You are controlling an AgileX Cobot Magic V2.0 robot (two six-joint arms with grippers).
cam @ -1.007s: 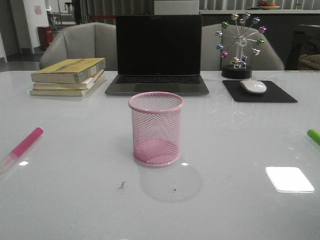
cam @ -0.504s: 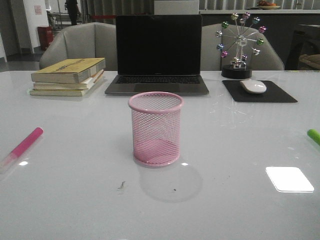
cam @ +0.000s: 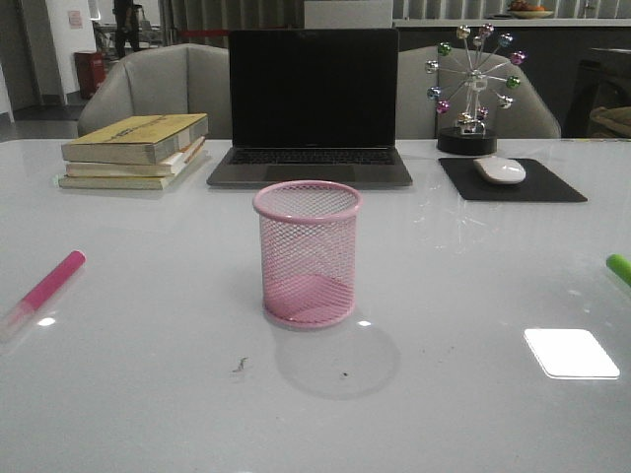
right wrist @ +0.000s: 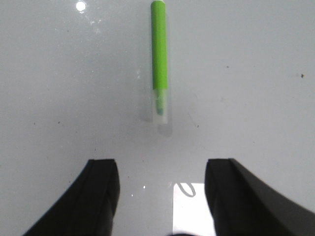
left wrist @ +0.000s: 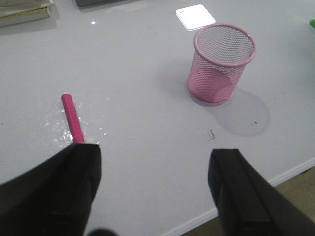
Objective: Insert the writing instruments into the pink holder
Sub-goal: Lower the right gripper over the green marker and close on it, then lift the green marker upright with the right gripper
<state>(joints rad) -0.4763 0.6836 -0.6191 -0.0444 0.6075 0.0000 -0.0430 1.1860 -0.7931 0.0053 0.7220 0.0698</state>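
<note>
The pink wire-mesh holder stands upright and empty at the table's middle, also in the left wrist view. The magenta marker lies flat at the table's left edge; in the left wrist view the marker runs under one finger of my open left gripper, which holds nothing. The lime green marker lies at the right edge, mostly cut off. In the right wrist view the green marker lies flat beyond my open, empty right gripper. Neither gripper shows in the front view.
A laptop stands behind the holder, with stacked books at the back left. A mouse on a black pad and a ferris-wheel ornament are at the back right. The table's near edge shows in the left wrist view.
None on the table; only a person far in the background moves.
</note>
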